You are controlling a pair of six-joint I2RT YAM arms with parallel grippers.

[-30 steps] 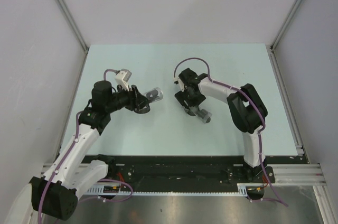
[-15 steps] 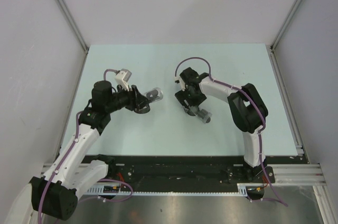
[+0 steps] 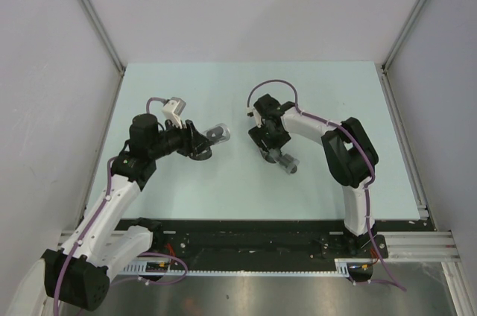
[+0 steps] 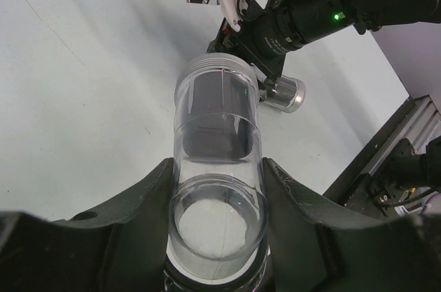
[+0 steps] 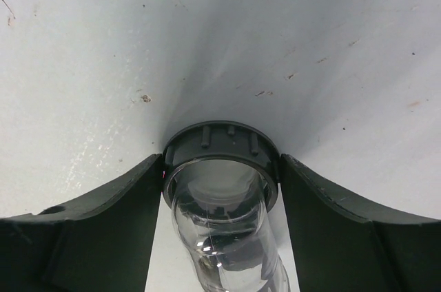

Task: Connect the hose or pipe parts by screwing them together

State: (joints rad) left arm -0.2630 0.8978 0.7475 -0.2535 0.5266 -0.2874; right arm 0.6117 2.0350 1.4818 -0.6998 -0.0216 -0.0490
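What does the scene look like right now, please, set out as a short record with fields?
left gripper: shut on the left pipe part, a clear tube pointing toward the other arm
right gripper: fingers against both sides of the dark collar of the right pipe part
right part's pose: collar end toward the table
parts: apart, not yet joined

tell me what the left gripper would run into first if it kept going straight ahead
Probably the right gripper and the pipe piece in its grip, with the clear pipe that the left gripper holds touching first. Heights are hard to judge.
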